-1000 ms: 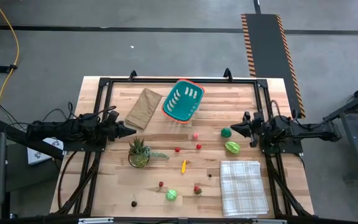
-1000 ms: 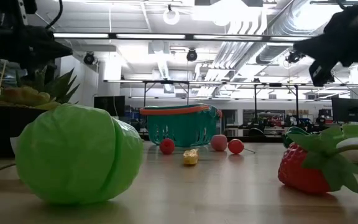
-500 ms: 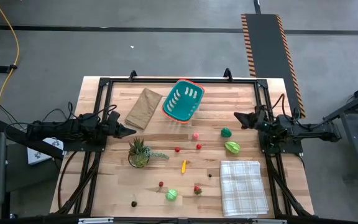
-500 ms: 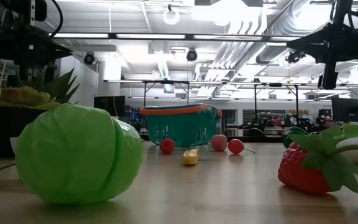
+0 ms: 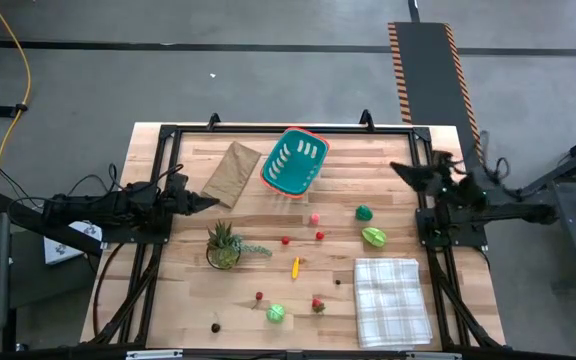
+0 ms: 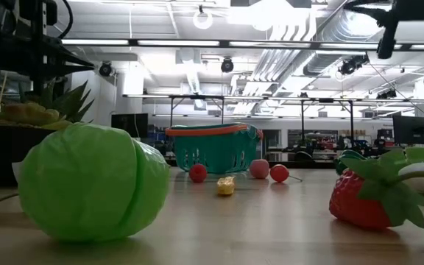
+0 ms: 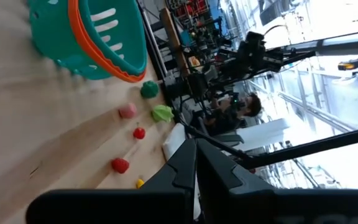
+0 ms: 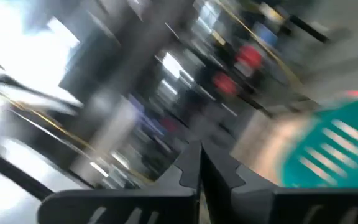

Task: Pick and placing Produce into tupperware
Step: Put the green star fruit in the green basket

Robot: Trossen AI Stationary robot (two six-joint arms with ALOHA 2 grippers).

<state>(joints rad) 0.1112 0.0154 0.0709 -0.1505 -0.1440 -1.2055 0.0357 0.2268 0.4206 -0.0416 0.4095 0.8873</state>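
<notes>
The teal tupperware basket (image 5: 295, 161) with its orange-red rim stands at the table's far middle and also shows in the left wrist view (image 7: 92, 37). Small produce pieces lie on the wood: a pink one (image 5: 315, 217), three red ones (image 5: 286, 240) (image 5: 320, 236), a dark green one (image 5: 365, 212), a light green one (image 5: 373, 237), a yellow one (image 5: 295, 266), a cabbage (image 5: 276, 313) and a strawberry (image 5: 318, 305). My left gripper (image 5: 211, 201) hovers shut left of the basket, near the paper bag. My right gripper (image 5: 396, 168) is shut and raised near the table's right side, right of the basket.
A flat brown paper bag (image 5: 231, 173) lies left of the basket. A spiky potted plant (image 5: 224, 244) stands left of centre. A checked cloth (image 5: 392, 300) covers the near right corner. A black frame (image 5: 288, 127) runs along the table's edges.
My right gripper has risen from just above the dark green piece and swung toward the far and right edges, tipping upward; in the low view it has climbed nearly out of the picture. My left gripper has shifted slightly toward the far edge. The produce and basket have stayed put.
</notes>
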